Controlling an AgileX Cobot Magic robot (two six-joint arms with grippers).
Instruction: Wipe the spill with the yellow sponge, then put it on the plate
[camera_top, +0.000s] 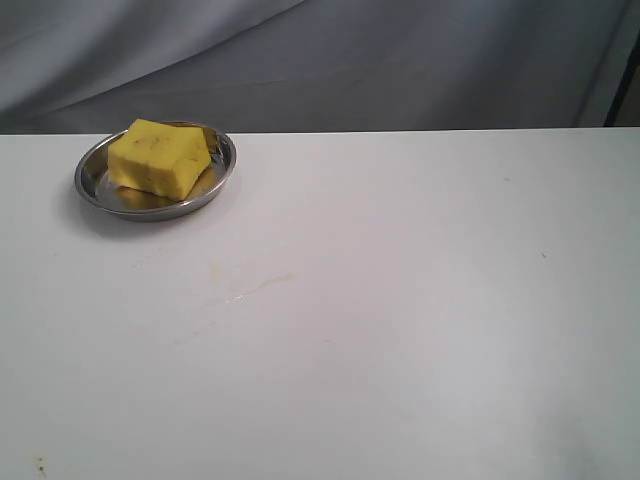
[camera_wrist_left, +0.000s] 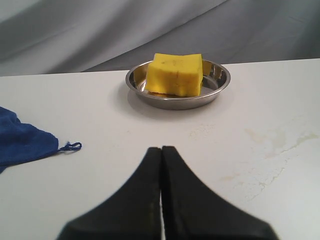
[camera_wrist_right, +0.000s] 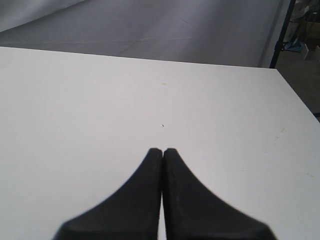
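Observation:
The yellow sponge (camera_top: 158, 157) lies in the steel plate (camera_top: 92, 188) at the far left of the white table; the left wrist view shows the same sponge (camera_wrist_left: 175, 74) in the plate (camera_wrist_left: 220, 85). No amber puddle shows; only a faint pale smear (camera_top: 250, 288) marks the table in front of the plate, seen as dried streaks (camera_wrist_left: 277, 150) from the left wrist. My left gripper (camera_wrist_left: 161, 148) is shut and empty, well short of the plate. My right gripper (camera_wrist_right: 163, 149) is shut and empty over bare table. Neither arm appears in the exterior view.
A blue cloth (camera_wrist_left: 22, 142) with a loose thread lies on the table beside the left gripper. Grey fabric hangs behind the table's far edge (camera_top: 420, 130). A black post (camera_wrist_right: 280, 35) stands past the table's far corner.

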